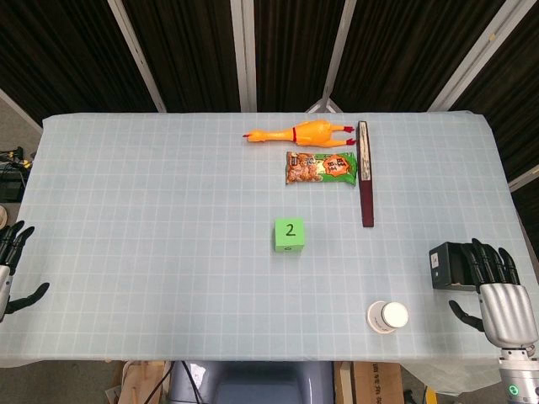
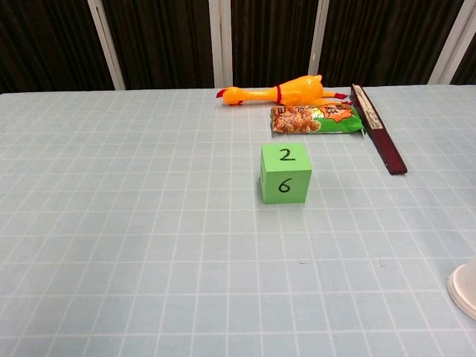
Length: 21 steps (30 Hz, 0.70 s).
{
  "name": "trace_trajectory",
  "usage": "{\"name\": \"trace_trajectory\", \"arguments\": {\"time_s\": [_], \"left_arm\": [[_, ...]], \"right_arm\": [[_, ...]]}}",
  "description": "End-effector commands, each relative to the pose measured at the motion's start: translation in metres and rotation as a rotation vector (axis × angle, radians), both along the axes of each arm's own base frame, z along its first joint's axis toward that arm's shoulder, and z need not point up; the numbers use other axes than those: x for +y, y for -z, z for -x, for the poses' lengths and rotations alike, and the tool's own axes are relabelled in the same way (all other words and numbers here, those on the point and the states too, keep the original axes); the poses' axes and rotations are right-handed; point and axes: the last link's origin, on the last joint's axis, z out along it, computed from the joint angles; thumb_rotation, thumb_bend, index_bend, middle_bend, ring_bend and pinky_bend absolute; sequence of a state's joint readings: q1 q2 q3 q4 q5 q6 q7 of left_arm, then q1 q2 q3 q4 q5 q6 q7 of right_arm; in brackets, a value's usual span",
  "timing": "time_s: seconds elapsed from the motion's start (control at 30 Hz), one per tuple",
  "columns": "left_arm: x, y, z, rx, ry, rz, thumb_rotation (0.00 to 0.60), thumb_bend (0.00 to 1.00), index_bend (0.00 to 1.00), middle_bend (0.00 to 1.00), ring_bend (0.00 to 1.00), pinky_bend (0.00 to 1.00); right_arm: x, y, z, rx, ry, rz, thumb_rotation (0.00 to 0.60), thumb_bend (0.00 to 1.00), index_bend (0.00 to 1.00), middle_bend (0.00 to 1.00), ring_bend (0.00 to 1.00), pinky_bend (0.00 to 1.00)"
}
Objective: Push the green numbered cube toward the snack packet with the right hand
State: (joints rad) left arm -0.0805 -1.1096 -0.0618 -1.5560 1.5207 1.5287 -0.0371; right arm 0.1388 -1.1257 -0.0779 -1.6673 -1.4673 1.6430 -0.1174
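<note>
The right hand (image 1: 498,290) hovers at the right edge of the table (image 1: 126,210), near the front, with its fingers spread apart and nothing in them; it touches none of the objects. The left hand (image 1: 10,269) is at the left edge of the table, also with fingers apart and holding nothing. Both hands show only in the head view. The green numbered cube (image 1: 289,235) stands near the middle of the table, well apart from both hands, with a 2 on its top face and a 6 on the face toward the robot (image 2: 285,173). The snack packet (image 1: 321,168) lies flat further back and a little to the right of the cube, not touching it. Just behind the packet lies a yellow rubber chicken (image 1: 303,133), and at its right end a long dark folded fan (image 1: 365,172). A small white cup (image 1: 387,317) stands near the front right, beside the right hand
</note>
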Motion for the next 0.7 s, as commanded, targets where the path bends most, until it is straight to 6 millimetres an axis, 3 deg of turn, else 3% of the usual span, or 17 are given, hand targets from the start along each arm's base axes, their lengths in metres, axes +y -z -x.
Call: {"name": "trace_trajectory", "arguments": {"time_s": [0.03,0.33,0.7], "left_arm": [[-0.002,-0.003,-0.001,-0.012,0.011,-0.009,0.6,0.27,0.0,0.0,0.0,0.14],[-0.01,-0.018,0.0,-0.061,0.03,-0.054,0.6,0.27,0.0,0.0,0.0,0.14],[-0.01,-0.017,0.0,-0.057,0.031,-0.04,0.6,0.27,0.0,0.0,0.0,0.14]], "right_arm": [[0.002,0.001,0.0,0.006,0.014,0.032,0.6,0.22,0.03,0.01,0.0,0.0],[0.007,0.002,-0.001,-0.014,0.022,0.023,0.6,0.22,0.03,0.01,0.0,0.0],[0.004,0.011,-0.008,-0.03,0.005,-0.046,0.6,0.21,0.03,0.01,0.0,0.0]]}}
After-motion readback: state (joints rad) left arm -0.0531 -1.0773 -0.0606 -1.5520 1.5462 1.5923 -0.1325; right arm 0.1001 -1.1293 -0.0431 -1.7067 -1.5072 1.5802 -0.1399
